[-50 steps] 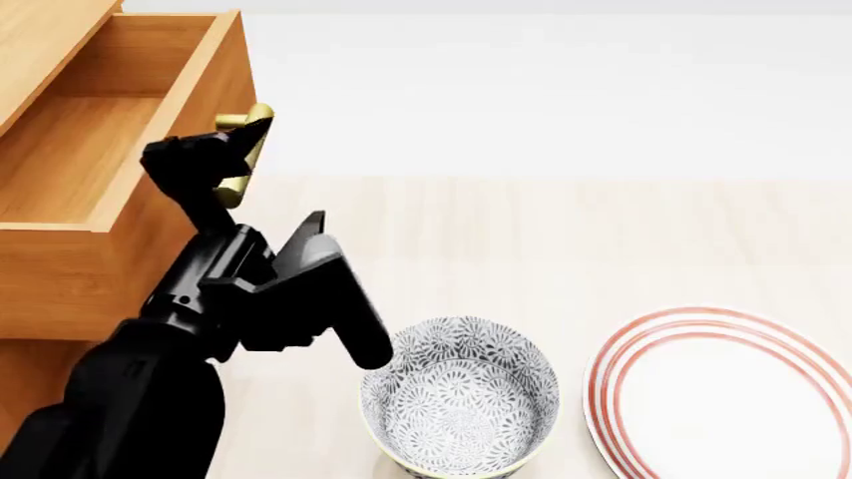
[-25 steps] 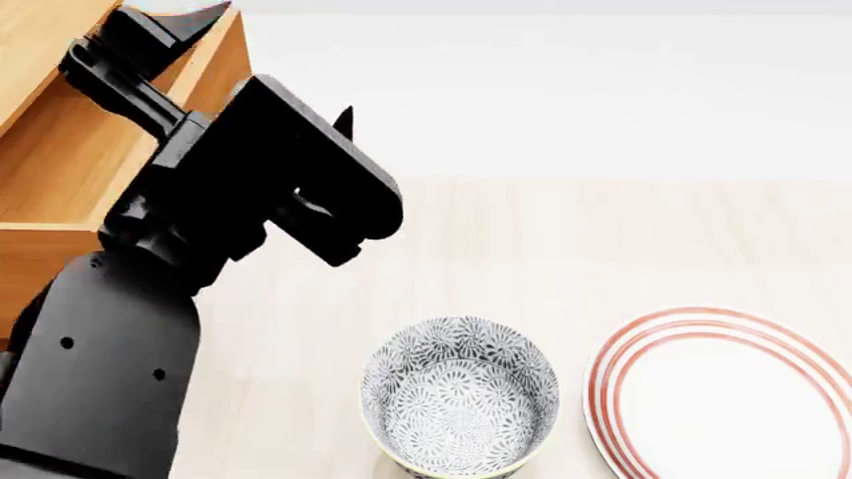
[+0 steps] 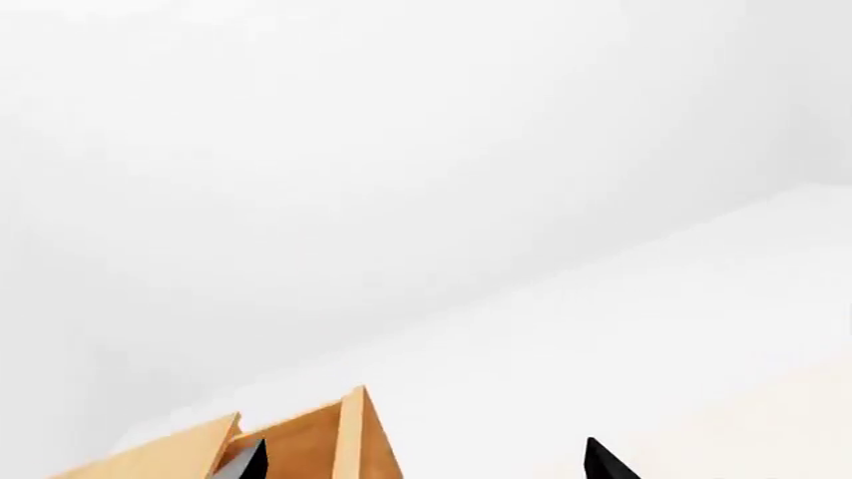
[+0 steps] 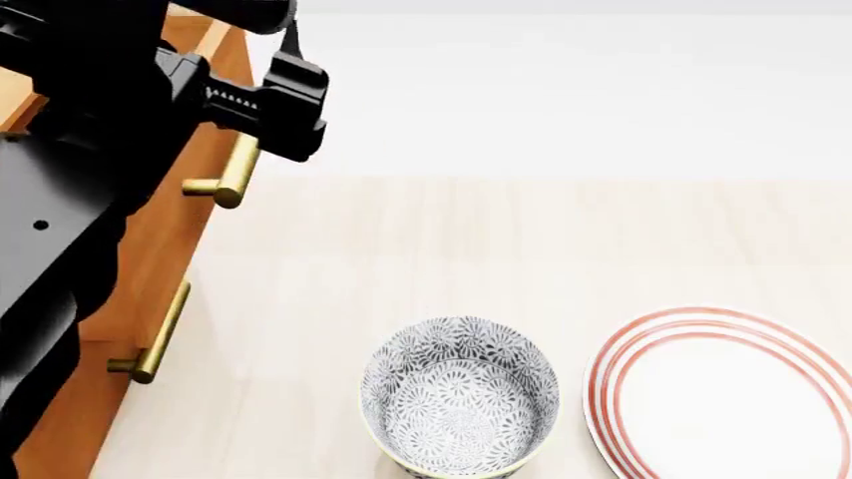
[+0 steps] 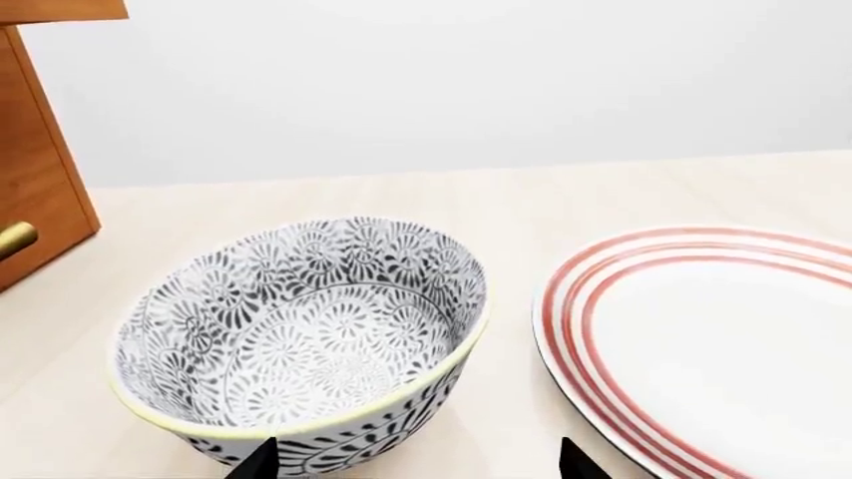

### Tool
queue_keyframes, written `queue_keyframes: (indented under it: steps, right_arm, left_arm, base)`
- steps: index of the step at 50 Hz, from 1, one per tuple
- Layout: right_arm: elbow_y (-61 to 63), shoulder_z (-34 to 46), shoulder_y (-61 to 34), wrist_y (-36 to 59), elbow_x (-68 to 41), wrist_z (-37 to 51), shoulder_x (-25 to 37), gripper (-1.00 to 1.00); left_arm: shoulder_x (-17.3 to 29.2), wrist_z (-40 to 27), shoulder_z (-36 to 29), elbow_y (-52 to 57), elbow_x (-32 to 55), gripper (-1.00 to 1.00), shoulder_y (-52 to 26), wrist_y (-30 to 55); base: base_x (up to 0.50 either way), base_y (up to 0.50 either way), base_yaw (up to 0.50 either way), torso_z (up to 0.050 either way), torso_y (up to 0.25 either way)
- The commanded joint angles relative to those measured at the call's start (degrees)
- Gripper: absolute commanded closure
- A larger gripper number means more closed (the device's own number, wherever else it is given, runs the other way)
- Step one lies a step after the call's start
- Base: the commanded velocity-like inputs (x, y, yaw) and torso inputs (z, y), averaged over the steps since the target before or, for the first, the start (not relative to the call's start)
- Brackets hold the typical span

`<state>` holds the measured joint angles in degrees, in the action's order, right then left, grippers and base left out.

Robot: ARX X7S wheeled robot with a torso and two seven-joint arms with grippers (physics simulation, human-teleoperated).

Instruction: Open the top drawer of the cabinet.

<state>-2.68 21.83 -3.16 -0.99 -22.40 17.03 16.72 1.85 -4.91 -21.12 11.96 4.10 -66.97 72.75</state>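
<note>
The cabinet (image 4: 147, 269) is an orange-brown wood-grain chest at the left edge of the head view, largely hidden behind the black left arm. Two brass bar handles show on its front, one above the other. The top drawer (image 4: 219, 60) shows only as a strip of its front above the upper handle (image 4: 229, 175); how far it stands out cannot be told from here

The black left arm (image 4: 94, 150) is seen raised before the cabinet (image 4: 160, 249), hiding its upper part. Two brass handles (image 4: 233, 172) are visible. A patterned bowl (image 4: 460, 404) and a red-ringed plate (image 4: 732, 394) are set side by side on the tabletop (image 4: 533, 239).
</note>
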Motion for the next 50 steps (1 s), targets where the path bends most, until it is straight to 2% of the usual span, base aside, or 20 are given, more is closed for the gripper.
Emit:
queue_keyframes:
  steps: [1, 11, 22, 36, 42, 50]
  right_arm:
    - [-0.22, -1.12, -0.12, -0.08, 0.87, -1.11, -0.90, -1.00]
    - [-1.17, -1.02, -0.36, -0.68, 0.83, -1.19, -1.01, -1.00]
    - [-1.12, -1.18, -0.74, -0.32, 0.44, -0.68, -0.93, -1.00]
    - [-0.58, -1.00, -0.68, -0.05, 0.19, -0.30, -0.66, -1.00]
    - [-0.66, -0.86, -0.67, 0.00, 0.07, -0.27, -0.62, -1.00]
    - [-1.01, -0.68, -0.77, -0.21, 0.00, -0.36, -0.59, -1.00]
  left_arm:
    - [-0.86, -5.28, 4.91, -9.09, 7.73, -1.00, -3.67, -1.11]
    - [-1.00, -7.28, 6.50, -17.09, 10.08, -1.00, -5.64, -4.18]
    - [-0.15, -9.39, 5.33, -24.72, 10.63, -1.00, -7.68, -8.52]
    - [-0.75, -12.86, 6.72, -29.39, 14.62, -1.00, -9.40, -8.23]
    - [-1.47, -15.59, 11.11, -33.44, 19.55, -1.00, -10.64, -6.76]
    - [-1.40, -19.69, 12.49, -39.24, 23.59, -1.00, -12.59, -7.88]
  base:
    - [0.00, 0.00, 0.00, 0.000, 0.000]
    - [0.00, 0.00, 0.00, 0.000, 0.000]
    - [0.00, 0.00, 0.00, 0.000, 0.000]
    - [0.00, 0.00, 0.00, 0.000, 0.000]
    - [0.00, 0.00, 0.00, 0.000, 0.000]
    - [0.00, 0.00, 0.00, 0.000, 0.000]
